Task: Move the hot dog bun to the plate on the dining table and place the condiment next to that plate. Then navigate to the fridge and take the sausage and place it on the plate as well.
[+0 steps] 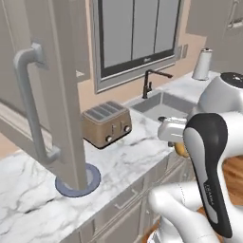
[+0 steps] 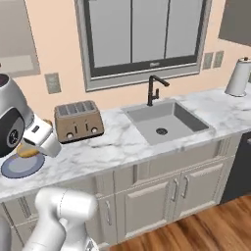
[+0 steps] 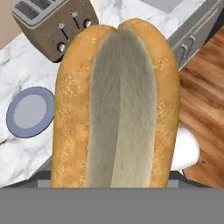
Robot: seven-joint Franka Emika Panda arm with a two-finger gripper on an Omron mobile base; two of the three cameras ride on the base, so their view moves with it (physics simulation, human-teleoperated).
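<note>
A home kitchen: marble counter [image 2: 122, 142] with sink [image 2: 164, 122], tap [image 2: 154, 88], toaster [image 2: 78, 120] and pale cabinets [image 2: 171, 196] (wood floor [image 2: 211, 230] below)

Peach wall [image 2: 49, 44], window [image 2: 142, 34] above marble counter [image 2: 122, 142] (sink [image 2: 164, 122] inset); perhaps wooden floor [image 2: 206, 230].

Buns: one [image 3: 116, 105]
Plates: one [image 3: 29, 111]
Toasters: one [image 2: 78, 120]
Sinks: one [image 2: 165, 121]
Taps: one [image 2: 154, 89]
Paper rolls: one [image 2: 238, 77]

A blue-grey plate [image 2: 19, 166] was seen on the marble counter [image 2: 122, 142] at the left, with a golden bun [image 2: 27, 152] held away from it beneath the white hand. A brown toaster [image 2: 78, 121] stood beside it, left of the sink [image 2: 164, 122] and black faucet [image 2: 154, 89]; a paper towel roll [image 2: 238, 77] stood at far right.
</note>
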